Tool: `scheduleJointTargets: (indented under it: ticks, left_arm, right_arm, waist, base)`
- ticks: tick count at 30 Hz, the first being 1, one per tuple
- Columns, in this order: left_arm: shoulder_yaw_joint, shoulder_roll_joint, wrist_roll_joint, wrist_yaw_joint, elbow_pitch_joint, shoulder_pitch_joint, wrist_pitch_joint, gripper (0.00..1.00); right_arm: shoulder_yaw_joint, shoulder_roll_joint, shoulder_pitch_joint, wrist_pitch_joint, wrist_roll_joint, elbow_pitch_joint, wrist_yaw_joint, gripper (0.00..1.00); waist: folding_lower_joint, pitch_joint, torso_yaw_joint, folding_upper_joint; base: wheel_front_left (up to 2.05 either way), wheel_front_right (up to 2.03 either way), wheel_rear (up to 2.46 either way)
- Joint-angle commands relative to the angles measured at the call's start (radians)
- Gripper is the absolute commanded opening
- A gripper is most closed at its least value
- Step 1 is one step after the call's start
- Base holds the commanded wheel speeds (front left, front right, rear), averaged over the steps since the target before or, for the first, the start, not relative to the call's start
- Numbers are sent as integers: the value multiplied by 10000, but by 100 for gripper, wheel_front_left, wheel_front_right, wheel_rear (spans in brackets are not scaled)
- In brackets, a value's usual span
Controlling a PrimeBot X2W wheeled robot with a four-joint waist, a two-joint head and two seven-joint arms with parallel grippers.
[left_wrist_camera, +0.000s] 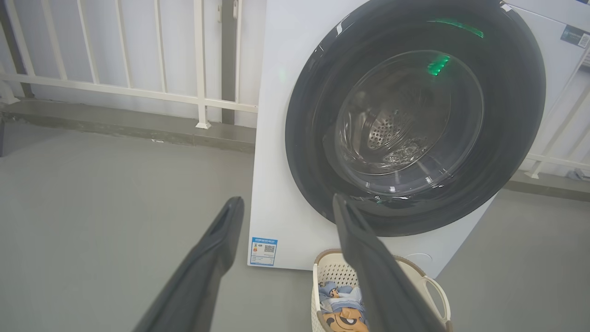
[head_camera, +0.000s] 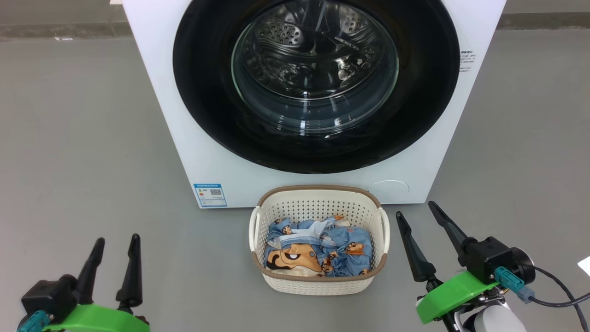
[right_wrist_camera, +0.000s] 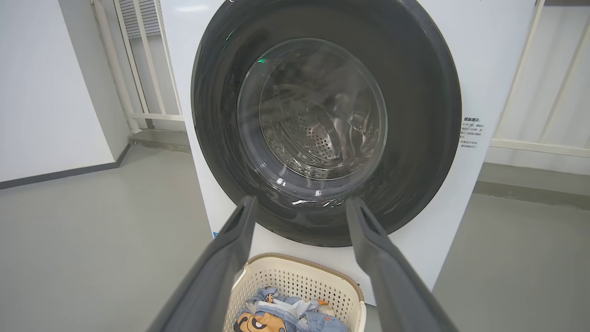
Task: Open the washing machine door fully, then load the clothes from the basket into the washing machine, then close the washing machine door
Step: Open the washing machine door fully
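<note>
Washing machine door (head_camera: 315, 83) is shut on the washing machine (head_camera: 152, 69), well ahead of the fingers (head_camera: 133, 263). On the floor (head_camera: 92, 138) just before it, the basket (head_camera: 319, 205) of clothes (head_camera: 318, 251) stands between left gripper (head_camera: 117, 240) and right gripper (head_camera: 415, 209), both spread, empty.

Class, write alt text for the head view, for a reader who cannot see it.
A white front-loading washing machine stands with its round black door shut, a cream basket of blue cartoon-print clothes on the grey floor before it. The left gripper and right gripper are open and empty at the lower corners, either side of the basket.
</note>
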Motion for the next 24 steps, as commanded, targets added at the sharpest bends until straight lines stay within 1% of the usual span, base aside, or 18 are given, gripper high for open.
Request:
scheduleJointTargets:
  ticks: [1, 6, 17, 24]
  left_arm:
    - [303, 265, -104, -27, -174, -459, -105, 100]
    - [278, 285, -205, -27, -130, -456, -105, 100]
    - [231, 339, -282, -27, -167, -454, -105, 100]
    - [179, 387, -303, -27, -154, -408, -105, 100]
  right_arm:
    - [273, 44, -442, -120, 103, -223, 16, 100]
    - [292, 44, -437, -120, 107, -209, 16, 100]
    - [300, 45, -429, -120, 94, -192, 16, 100]
    - [298, 45, -416, -120, 100, -150, 16, 100]
  waist:
    - [0, -2, -4, 0]
    - [0, -25, -21, 0]
    - [0, -25, -61, 0]
    - [0, -61, -70, 0]
  base:
    - [73, 73, -147]
    - [97, 97, -194]
    - [121, 120, -242]
    - [76, 76, -152]
